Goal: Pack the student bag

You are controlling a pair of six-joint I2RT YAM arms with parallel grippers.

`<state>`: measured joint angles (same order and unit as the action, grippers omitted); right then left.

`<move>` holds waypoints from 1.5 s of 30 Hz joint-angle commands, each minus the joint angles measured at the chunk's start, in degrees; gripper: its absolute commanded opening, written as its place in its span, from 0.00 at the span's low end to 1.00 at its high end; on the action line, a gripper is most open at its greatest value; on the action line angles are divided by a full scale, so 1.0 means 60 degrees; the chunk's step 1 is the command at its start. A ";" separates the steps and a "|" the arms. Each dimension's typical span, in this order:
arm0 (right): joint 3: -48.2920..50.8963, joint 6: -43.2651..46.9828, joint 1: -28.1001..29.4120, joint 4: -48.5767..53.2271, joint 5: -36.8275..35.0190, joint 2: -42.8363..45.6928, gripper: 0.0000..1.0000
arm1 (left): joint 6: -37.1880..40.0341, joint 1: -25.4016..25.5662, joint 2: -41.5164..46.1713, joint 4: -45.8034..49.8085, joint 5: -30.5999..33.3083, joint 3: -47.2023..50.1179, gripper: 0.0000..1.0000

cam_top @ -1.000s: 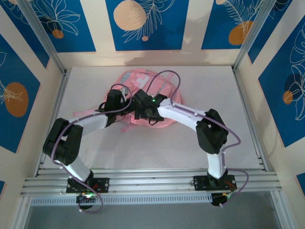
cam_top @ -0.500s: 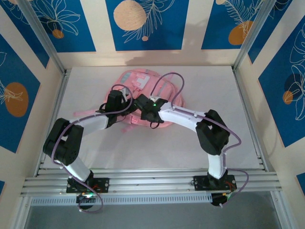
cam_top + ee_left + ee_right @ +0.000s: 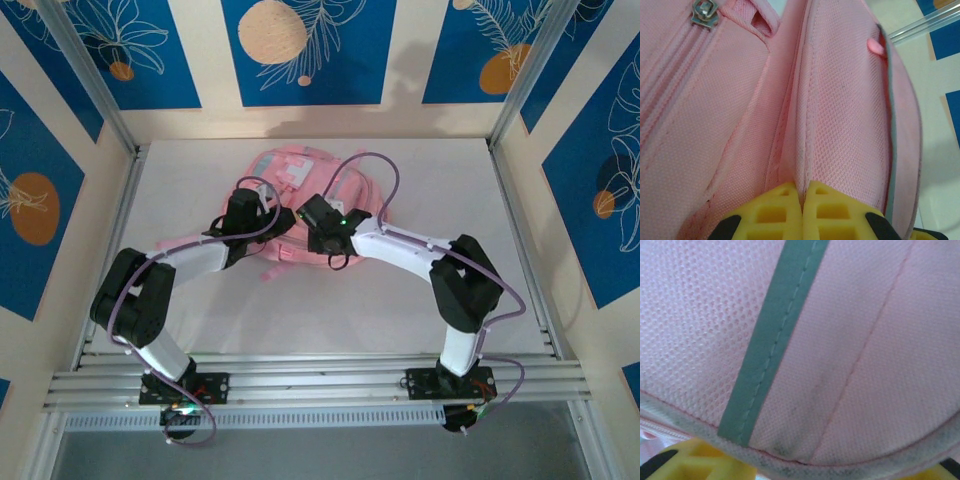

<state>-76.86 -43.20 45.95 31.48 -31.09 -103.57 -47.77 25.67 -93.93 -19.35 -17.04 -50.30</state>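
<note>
Two pincers meet at the student bag (image 3: 290, 165), which lies on the bench (image 3: 430, 290). From above, the left pincer (image 3: 243, 213) is at the bag's near-left edge and the right pincer (image 3: 310, 213) just beside it. On the left wrist, yellow fingers (image 3: 775, 217) are clamped together on a fold of the bag. On the right wrist, mesh and a grey-green strip (image 3: 775, 340) sit close; I cannot tell that pincer's state. Contents are hidden, so progress is unclear.
</note>
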 commanded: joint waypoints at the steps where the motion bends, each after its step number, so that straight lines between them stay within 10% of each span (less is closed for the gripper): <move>1: -0.0490 0.0826 -0.0056 -0.0598 -0.0824 -0.0535 0.37 | 0.0258 0.0021 0.0457 -0.0043 -0.0335 -0.0215 0.00; 12: -0.0016 0.1532 -0.0277 -0.0648 0.0222 0.0108 0.01 | 0.0505 -0.0198 0.0233 0.0077 -0.0061 -0.0331 0.00; 21: 0.0716 0.2230 -0.1799 -0.0646 0.4713 0.1006 0.00 | 0.0818 -0.0498 0.0012 0.0354 -0.0096 -0.0610 0.00; 35: 0.1116 0.2556 -0.1927 -0.0823 0.4480 0.1612 0.42 | 0.0833 -0.0499 0.0185 0.0444 -0.0176 -0.0654 0.00; 45: 0.0432 0.1912 -0.1113 -0.0305 0.2310 0.0431 0.44 | 0.0864 -0.0498 0.0350 0.0457 -0.0163 -0.0538 0.00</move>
<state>-72.75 -30.26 39.42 27.40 -13.02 -99.29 -44.45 23.35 -93.89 -15.62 -17.76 -52.36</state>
